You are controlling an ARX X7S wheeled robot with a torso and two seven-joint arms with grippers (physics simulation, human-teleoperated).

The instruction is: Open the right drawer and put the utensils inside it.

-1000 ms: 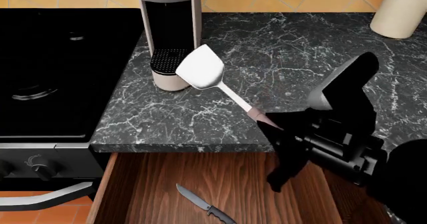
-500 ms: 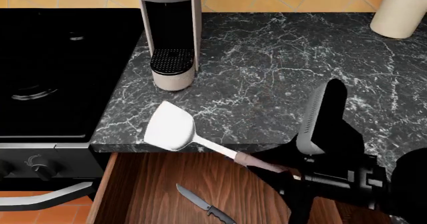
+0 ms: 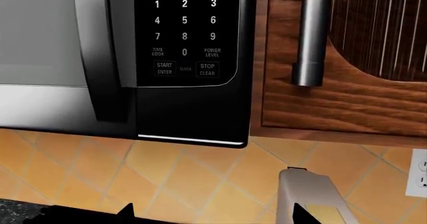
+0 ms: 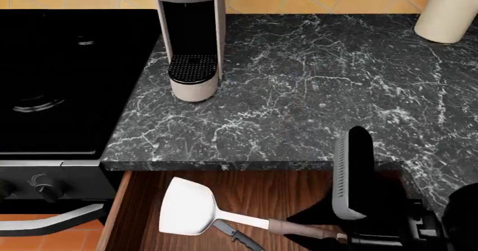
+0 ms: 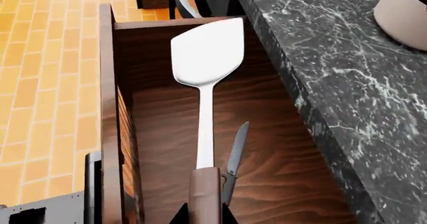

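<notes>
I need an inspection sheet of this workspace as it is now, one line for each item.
Surface: black marble countertop, no utensils on it.
Job's things: the right drawer is pulled open. The knife lies on its floor. The spatula is inside the drawer opening, white head over the knife's blade, wooden handle in the right gripper.
Clutter: coffee machine and a cream container on the counter.
Grippers: right gripper shut on the spatula's handle; left gripper open and empty.
Cables: nothing seen.
Surroundings: black stove beside the counter; microwave, cabinet door and wall outlet in the left wrist view.
</notes>
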